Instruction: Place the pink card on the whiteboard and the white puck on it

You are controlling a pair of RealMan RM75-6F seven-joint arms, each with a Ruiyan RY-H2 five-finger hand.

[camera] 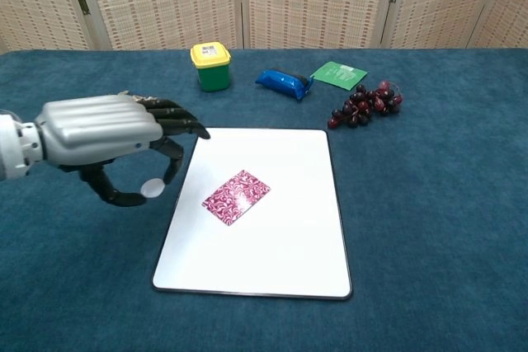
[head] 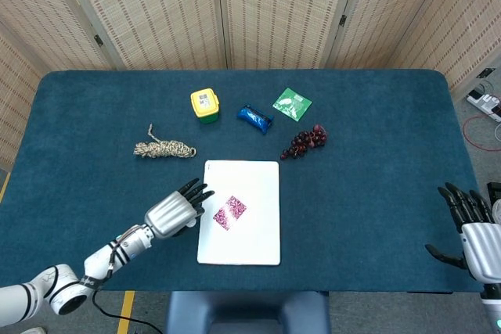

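The pink patterned card [head: 229,213] [camera: 237,196] lies flat near the middle of the whiteboard [head: 250,248] [camera: 280,245]. My left hand [head: 176,210] [camera: 115,142] hovers at the board's left edge, left of the card. It pinches the small white puck [camera: 152,188] between thumb and a finger, the other fingers reaching toward the board. In the head view the hand hides the puck. My right hand [head: 473,232] stays at the table's near right corner, fingers spread, holding nothing.
Behind the board lie a coiled rope [head: 163,149], a green tub with a yellow lid [head: 205,105] [camera: 211,66], a blue packet [head: 254,116] [camera: 283,83], a green sachet [head: 292,103] and a bunch of dark grapes [head: 304,141] [camera: 364,104].
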